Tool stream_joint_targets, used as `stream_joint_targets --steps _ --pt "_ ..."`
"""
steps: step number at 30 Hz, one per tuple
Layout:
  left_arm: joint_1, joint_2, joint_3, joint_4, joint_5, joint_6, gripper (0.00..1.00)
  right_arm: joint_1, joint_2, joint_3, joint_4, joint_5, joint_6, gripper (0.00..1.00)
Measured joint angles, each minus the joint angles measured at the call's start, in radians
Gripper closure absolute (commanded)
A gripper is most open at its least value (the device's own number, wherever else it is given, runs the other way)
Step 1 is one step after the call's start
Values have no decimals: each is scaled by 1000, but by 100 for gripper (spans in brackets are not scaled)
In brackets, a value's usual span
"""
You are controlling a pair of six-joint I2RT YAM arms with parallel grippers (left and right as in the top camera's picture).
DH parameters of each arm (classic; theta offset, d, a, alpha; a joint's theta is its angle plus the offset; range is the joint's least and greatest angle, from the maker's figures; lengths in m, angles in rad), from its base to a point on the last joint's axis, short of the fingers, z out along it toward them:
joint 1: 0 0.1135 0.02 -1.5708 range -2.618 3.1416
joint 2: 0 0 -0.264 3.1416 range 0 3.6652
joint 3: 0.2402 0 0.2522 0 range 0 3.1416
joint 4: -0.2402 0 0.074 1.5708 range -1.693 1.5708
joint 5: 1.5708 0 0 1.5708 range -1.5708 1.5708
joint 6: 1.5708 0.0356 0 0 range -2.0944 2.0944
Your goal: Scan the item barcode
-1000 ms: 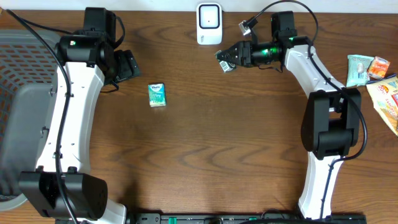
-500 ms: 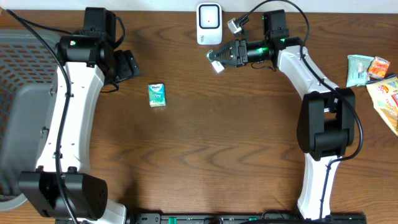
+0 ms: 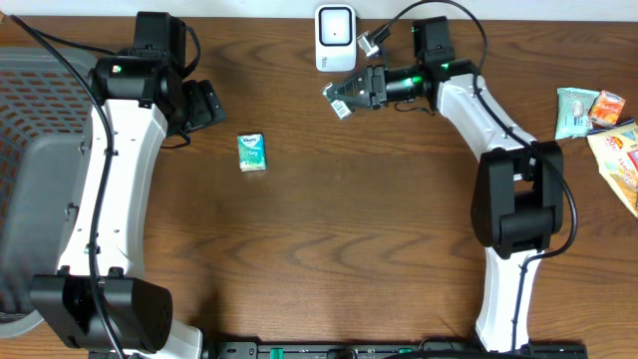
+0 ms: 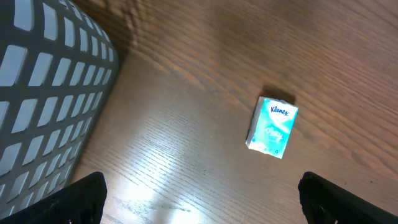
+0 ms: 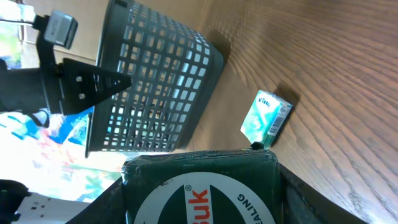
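Dark green packet [image 3: 337, 100], bearing a white round label with partial lettering, gripped at its two sides by the right hand [image 3: 351, 92]. The jaws are closed against it about half-way. The packet sits at 6 o'clock of the white scanner [image 3: 335, 38], just beside it, near the far edge of the table [image 3: 349, 229]. In the overhead view the right arm reaches toward 9 o'clock, with the packet at its tip. The right wrist view shows the label face filling the lower frame, and the barcode cannot be made out.

Teal tissue pack [image 3: 252, 153], lying flat on the table at 8 o'clock of the packet and well apart from it. Nothing touches it.

Left hand [image 3: 204, 103], at 10 o'clock of the tissue pack and near it. Its jaws are spread wide and hold nothing. In the left wrist view the two fingertips [image 4: 81, 194] show only at the lower corners, with bare wood between them.

Grey lattice basket [image 3: 40, 130], at the 9 o'clock edge of the table, beyond the left arm.

Snack packets [image 3: 598, 125], a loose cluster in pale green, orange and yellow at the 3 o'clock edge, well apart from both hands.
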Motion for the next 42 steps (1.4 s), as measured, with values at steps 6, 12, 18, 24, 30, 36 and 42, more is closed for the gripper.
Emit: stream_joint_targets --steps 6,12,18,24,30,36,42 --pt "0 0 0 0 0 0 2 24 0 0 0 43 0 56" --pt "0 0 0 0 0 0 2 41 0 0 -32 182 1 57" --pt "0 0 0 0 0 0 2 74 0 0 -150 538 -9 58" --pt "0 0 0 0 0 0 2 141 0 0 -270 991 -37 55" --pt "0 0 0 0 0 0 2 211 0 0 -331 1339 -52 42" --pt "0 0 0 0 0 0 2 236 0 0 -341 1465 -57 32" --pt "0 0 0 0 0 0 2 236 0 0 -349 1484 -33 23"
